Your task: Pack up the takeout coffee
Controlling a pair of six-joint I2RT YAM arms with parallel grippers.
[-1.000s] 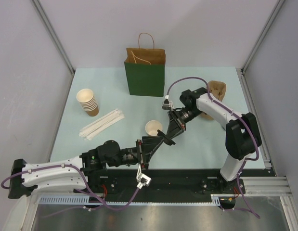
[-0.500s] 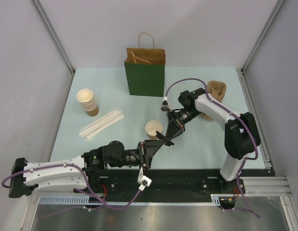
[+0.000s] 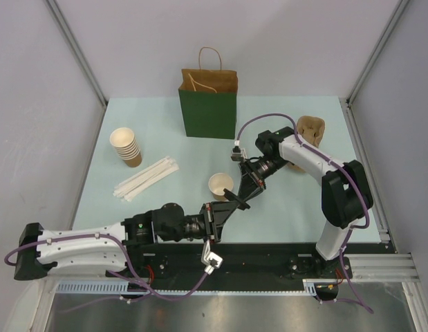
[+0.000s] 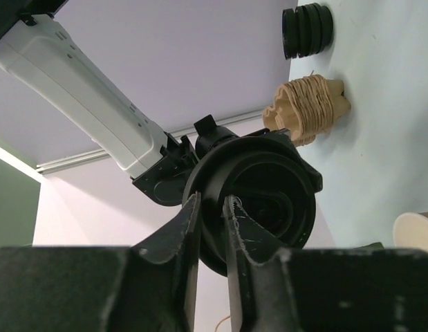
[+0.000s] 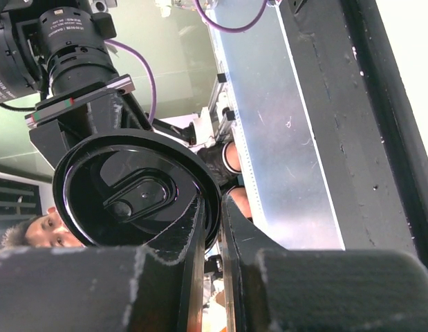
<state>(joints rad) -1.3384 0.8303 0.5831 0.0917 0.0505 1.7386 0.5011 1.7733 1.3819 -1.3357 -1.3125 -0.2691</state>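
Operator: Where are the coffee parts?

Technician: The small tan-brown paper cup (image 3: 220,185) stands upright and uncovered on the pale green table (image 3: 303,207). It is near the centre, on the near side of the tall green paper bag (image 3: 207,114). The round black plastic lid (image 5: 131,197) is off the cup. It is held in the air just to the cup's near right, between the two arms.

Operator: What is the right gripper's condition?

Technician: The right gripper (image 5: 212,200) has narrow jaws clamped on the lid's rim.

Operator: And the left gripper?

Technician: The left gripper (image 4: 211,200) meets the lid from the opposite side. Its jaws are narrow, with one finger on each face of the rim. Whether they press the rim cannot be told.

Operator: What else is on the table?

Technician: A stack of lidless cream-rimmed paper cups (image 3: 127,146) stands at the left, with white wrapped straws (image 3: 146,178) just near of it. Brown moulded-pulp cup carriers (image 3: 310,131) sit at the far right. In the left wrist view, a stack of spare black lids (image 4: 307,28) lies close to the carriers.
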